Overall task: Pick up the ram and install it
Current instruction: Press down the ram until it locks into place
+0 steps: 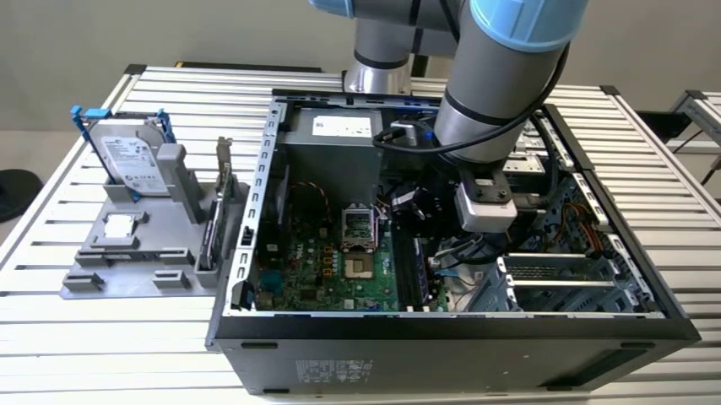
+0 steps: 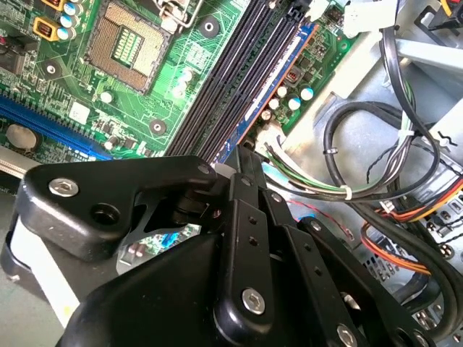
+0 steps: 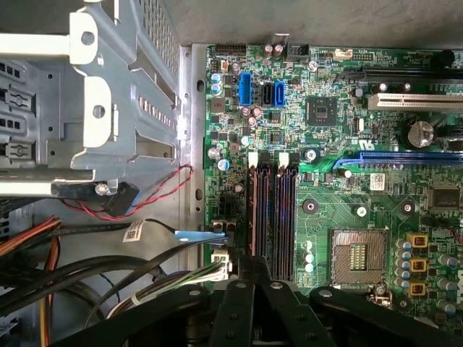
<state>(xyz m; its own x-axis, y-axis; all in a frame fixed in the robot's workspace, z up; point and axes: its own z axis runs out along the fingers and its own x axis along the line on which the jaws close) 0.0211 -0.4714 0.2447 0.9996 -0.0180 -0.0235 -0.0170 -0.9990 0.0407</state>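
Exterior view: gripper down inside the open computer case, over the memory slots. Fingers pressed together, pinching the ram, which sits in the outermost slot nr the motherboard edge.

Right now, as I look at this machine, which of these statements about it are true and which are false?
1. The robot arm reaches down into the open computer case. True.
2. The hard drive sits inside the case. False: it stands in a gray holder on the table, at the exterior view's left of the case.
3. The processor socket on the green motherboard is uncovered. True.
4. The gripper hangs over the hard drive. False: it is at the long memory slots beside the socket.
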